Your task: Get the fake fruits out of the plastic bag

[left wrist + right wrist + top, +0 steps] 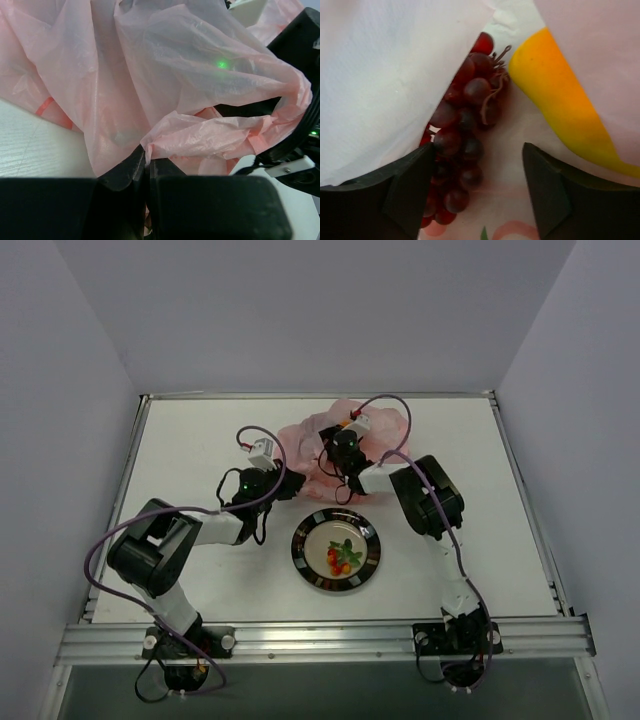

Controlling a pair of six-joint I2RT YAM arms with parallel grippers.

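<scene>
The pink plastic bag lies crumpled at the back middle of the table. My left gripper is shut on a fold of the bag's edge and holds it up. My right gripper reaches into the bag, open. In the right wrist view the dark purple grape bunch lies inside the bag between my fingers, against the left finger. The orange-yellow mango-like fruit lies to its right. Small red-orange pieces with green leaves lie on the plate.
A dark-rimmed round plate sits in front of the bag, between the two arms. The right arm's black body shows close behind the bag in the left wrist view. Raised white walls ring the table.
</scene>
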